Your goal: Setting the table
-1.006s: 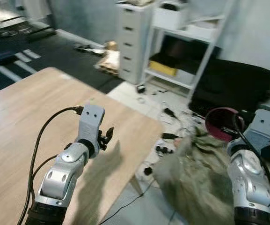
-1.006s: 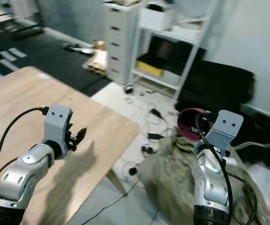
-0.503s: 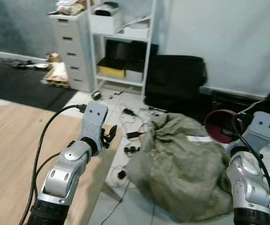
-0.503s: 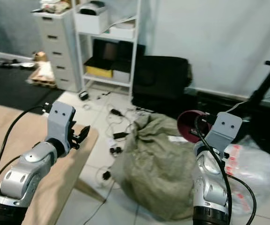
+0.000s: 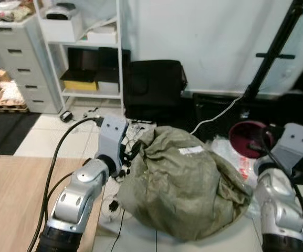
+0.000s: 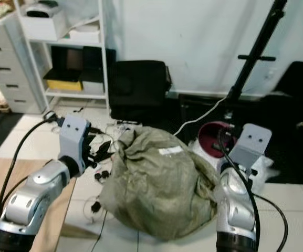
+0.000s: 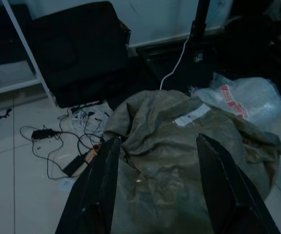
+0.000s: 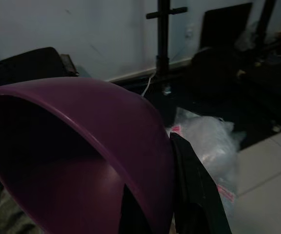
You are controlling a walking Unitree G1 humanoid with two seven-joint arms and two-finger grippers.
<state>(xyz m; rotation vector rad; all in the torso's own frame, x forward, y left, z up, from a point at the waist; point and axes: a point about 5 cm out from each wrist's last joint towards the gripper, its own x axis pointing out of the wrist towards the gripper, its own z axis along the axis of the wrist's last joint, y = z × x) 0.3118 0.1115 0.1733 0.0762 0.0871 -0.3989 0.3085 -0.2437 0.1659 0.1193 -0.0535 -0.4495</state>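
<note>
One purple bowl (image 8: 82, 161), likely light, rigid and slick, sits pinched by its rim in my right gripper (image 8: 179, 195); my left gripper (image 7: 155, 195) gapes, holding nothing.

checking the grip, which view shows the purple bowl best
The right wrist view: the purple bowl sits close up, its rim pinched by the right gripper. In the left eye view the bowl is small and partly hidden behind that arm's wrist; the right eye view shows much the same.

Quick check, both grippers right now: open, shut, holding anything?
Left gripper: open, holding nothing, pointed at the green sack on the floor.
Right gripper: shut on the purple bowl, fingers pinching its rim.
</note>
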